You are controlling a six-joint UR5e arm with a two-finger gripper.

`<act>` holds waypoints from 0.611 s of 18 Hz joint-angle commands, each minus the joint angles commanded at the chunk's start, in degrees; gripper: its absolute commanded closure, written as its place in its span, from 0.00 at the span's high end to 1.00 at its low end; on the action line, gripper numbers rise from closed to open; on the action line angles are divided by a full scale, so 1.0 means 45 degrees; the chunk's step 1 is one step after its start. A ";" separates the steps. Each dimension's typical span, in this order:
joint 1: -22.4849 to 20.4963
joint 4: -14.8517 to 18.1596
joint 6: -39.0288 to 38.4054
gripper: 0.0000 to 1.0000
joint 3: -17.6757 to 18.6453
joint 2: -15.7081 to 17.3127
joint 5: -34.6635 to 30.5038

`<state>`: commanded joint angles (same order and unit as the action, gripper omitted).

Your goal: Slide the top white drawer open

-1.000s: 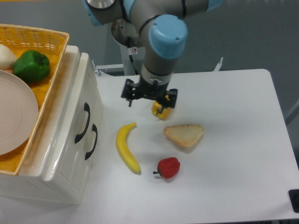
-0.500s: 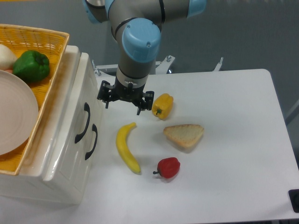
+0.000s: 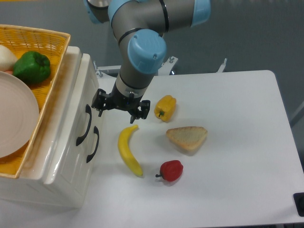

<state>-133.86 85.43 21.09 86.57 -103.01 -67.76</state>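
1. Gripper (image 3: 117,110) hangs over the table (image 3: 237,142) just right of the cabinet (image 3: 66,156), fingers spread, pinching nothing.
2. Top white drawer (image 3: 83,102) sits shut at the cabinet's upper front, its black handle (image 3: 85,124) near the gripper's cabinet-side finger.
3. Banana (image 3: 127,151) lies right below, yellow pepper (image 3: 165,107) beside it.
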 joint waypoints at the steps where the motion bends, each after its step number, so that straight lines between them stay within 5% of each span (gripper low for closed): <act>1: 0.0097 0.0000 0.0000 1.00 0.0019 0.0000 0.0019; 11: 0.0488 -0.0039 -0.0059 1.00 0.0137 -0.0351 0.0039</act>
<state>-131.66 85.25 20.83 87.19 -104.59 -67.59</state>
